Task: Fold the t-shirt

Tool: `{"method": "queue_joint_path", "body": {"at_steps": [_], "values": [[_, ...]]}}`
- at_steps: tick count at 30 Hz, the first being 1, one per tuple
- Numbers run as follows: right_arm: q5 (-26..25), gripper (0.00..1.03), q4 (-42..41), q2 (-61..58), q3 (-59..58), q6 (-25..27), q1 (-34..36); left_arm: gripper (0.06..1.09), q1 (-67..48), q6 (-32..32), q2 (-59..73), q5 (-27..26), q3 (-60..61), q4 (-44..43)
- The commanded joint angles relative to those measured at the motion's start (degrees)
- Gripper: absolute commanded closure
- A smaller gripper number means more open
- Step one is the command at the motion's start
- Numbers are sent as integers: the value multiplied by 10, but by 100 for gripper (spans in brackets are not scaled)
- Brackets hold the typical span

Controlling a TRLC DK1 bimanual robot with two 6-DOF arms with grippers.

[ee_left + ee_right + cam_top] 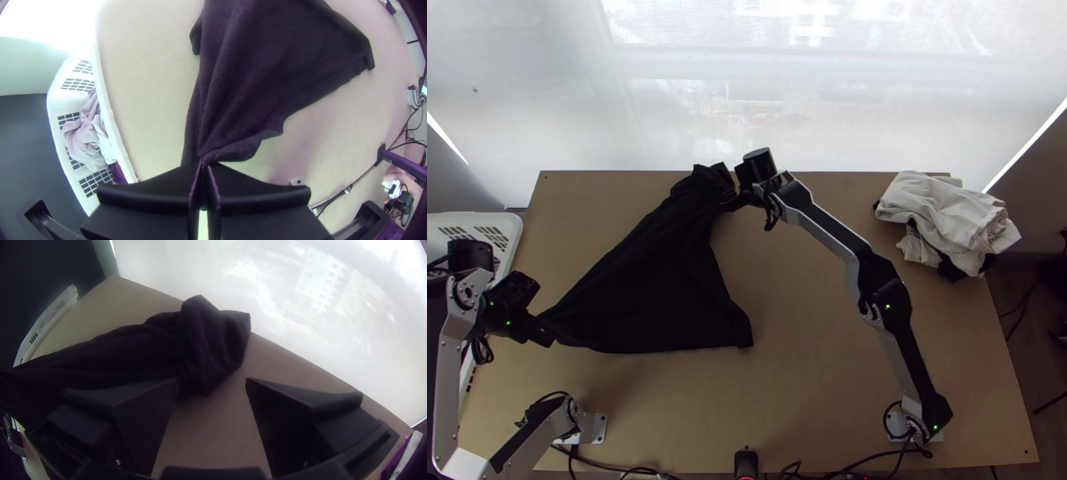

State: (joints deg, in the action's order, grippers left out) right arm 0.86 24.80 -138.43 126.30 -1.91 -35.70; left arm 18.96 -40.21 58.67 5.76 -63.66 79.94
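A black t-shirt [659, 280] lies bunched and stretched slantwise over the left half of the table. At its lower-left corner sits my left gripper [545, 330]; in the left wrist view the left gripper [204, 166] is shut on gathered cloth of the t-shirt [262, 66]. My right gripper [733, 200] is beside the crumpled far end by the table's back edge. In the right wrist view the right gripper [213, 381] stands open, its fingers wide apart, with the bunched end of the t-shirt [209, 342] just beyond and partly behind one finger.
A pile of white and dark cloth [947, 220] lies at the table's back right corner. The white basket [104, 111] with clothes in it stands against the table's left side. Cables [827, 474] run along the near edge, and a pale screen [747, 104] rises behind the back edge.
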Motion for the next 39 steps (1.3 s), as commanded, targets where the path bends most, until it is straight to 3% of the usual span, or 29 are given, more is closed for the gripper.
{"method": "queue_joint_path", "body": {"at_steps": [1,13,16,17,28,39], "values": [[11,33,9,-71,72,-5,-27,105,-12,12,-2,0,28,-16],[10,36,-19,-120,72,0,-35,105,-56,58,-9,0,41,-25],[10,88,-38,-122,72,15,-33,105,-65,71,-12,0,42,-24],[10,101,-45,-122,72,16,-33,105,-66,72,-13,0,43,-24],[10,100,-34,14,-49,5,-9,105,-107,109,-12,2,38,-27],[10,100,-87,255,-345,5,50,105,-128,161,-11,8,23,-80]]}}
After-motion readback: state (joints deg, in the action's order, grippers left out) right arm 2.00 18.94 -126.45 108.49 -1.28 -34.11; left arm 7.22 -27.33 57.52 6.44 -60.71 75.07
